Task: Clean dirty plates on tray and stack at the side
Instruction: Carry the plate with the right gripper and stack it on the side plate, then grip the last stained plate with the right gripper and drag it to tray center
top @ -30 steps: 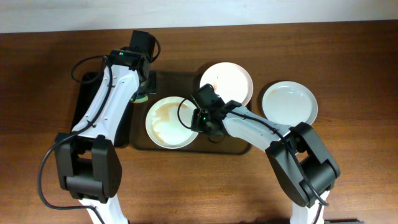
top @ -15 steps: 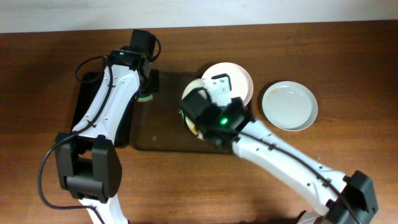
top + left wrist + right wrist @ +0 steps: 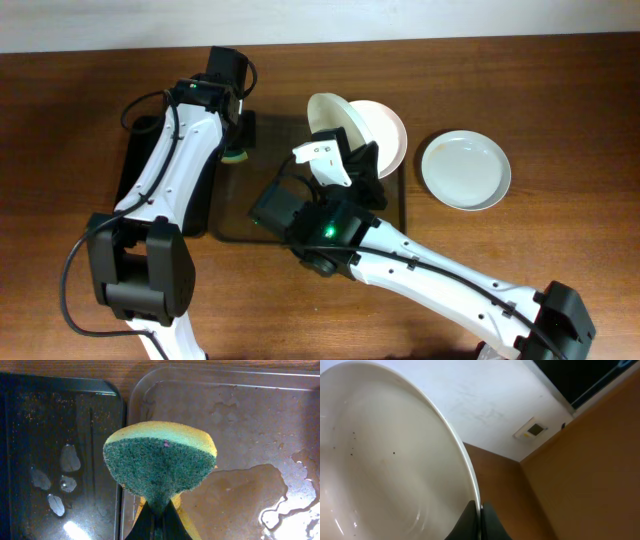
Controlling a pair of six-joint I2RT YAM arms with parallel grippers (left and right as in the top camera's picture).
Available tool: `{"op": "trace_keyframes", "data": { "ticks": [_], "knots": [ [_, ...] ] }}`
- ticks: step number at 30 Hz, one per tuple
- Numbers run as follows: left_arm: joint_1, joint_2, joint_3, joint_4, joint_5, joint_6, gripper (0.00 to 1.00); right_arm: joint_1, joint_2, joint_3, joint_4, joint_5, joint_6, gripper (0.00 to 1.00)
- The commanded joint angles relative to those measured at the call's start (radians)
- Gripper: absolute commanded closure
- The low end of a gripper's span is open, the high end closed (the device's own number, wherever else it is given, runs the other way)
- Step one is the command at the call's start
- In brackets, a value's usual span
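My right gripper [image 3: 480, 510] is shut on the rim of a white plate [image 3: 385, 460]. It holds the plate lifted and tilted on edge above the back of the brown tray [image 3: 250, 210], as the overhead view shows [image 3: 326, 112]. A second plate [image 3: 388, 135] lies at the tray's back right corner. A third plate [image 3: 465, 170] lies on the table to the right of the tray. My left gripper [image 3: 159, 522] is shut on a yellow and green sponge [image 3: 160, 460] over the tray's left edge [image 3: 235, 152].
A narrow glossy black tray [image 3: 60, 435] with water drops lies just left of the brown tray [image 3: 250, 415], whose base holds brown puddles. My right arm [image 3: 400, 265] crosses the tray's front right. A wall runs behind the table.
My right arm has risen and lifted the plate off the tray's middle, tipping it on edge toward the back. The left arm with the sponge has barely moved.
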Motion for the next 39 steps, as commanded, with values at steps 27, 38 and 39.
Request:
{"op": "trace_keyframes", "data": {
  "ticks": [27, 38, 39],
  "knots": [
    [0.006, -0.003, 0.014, 0.000, 0.023, -0.013, 0.99, -1.113, 0.208, 0.133, -0.001, -1.509, -0.152, 0.26],
    [0.009, -0.003, 0.014, -0.021, 0.026, -0.012, 0.99, -0.738, 0.353, 0.134, 0.038, -1.379, 0.185, 0.73],
    [0.009, -0.003, 0.014, -0.022, 0.026, -0.012, 0.99, -0.729, 0.375, 0.134, 0.038, -1.373, 0.192, 0.74]
  ]
}}
